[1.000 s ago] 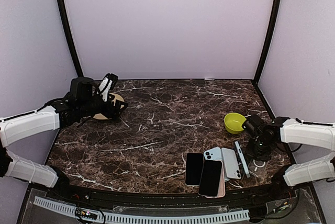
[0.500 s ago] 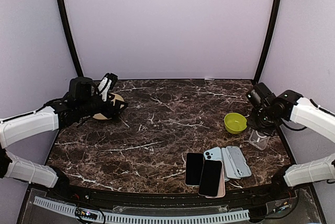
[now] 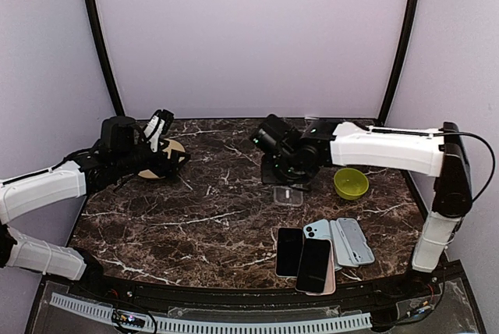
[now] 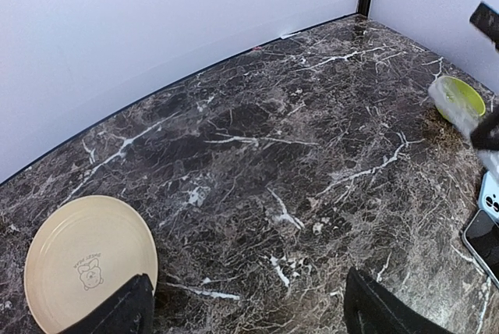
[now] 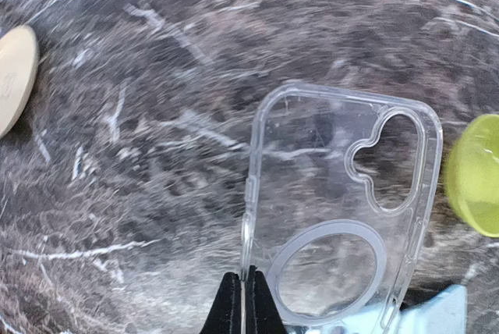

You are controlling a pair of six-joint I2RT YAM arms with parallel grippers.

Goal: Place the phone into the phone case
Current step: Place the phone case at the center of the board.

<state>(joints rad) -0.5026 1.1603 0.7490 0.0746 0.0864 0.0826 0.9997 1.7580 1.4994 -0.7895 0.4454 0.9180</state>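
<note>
A clear phone case [image 5: 335, 217] with a ring and a camera cut-out hangs over the marble table [image 3: 210, 217] near its middle, seen from above as a clear rectangle [image 3: 287, 195]. My right gripper [image 5: 242, 303] is shut on the case's long edge, the arm reaching in from the right [image 3: 285, 182]. Phones lie together at the front right: two with black screens up [image 3: 289, 251] [image 3: 314, 265] and a light blue phone [image 3: 317, 230] lying face down. My left gripper [image 4: 249, 310] is open and holds nothing, at the back left [image 3: 161, 127].
A cream plate [image 4: 86, 264] lies on the table under the left gripper. A green bowl [image 3: 350, 182] stands at the right, beyond the phones. Two grey cases [image 3: 349, 242] lie beside the light blue phone. Walls and dark posts close in the table's back and sides.
My right arm has swung from the table's right edge to the middle, carrying the clear case. The left arm stays over the plate, its jaws open as before.
</note>
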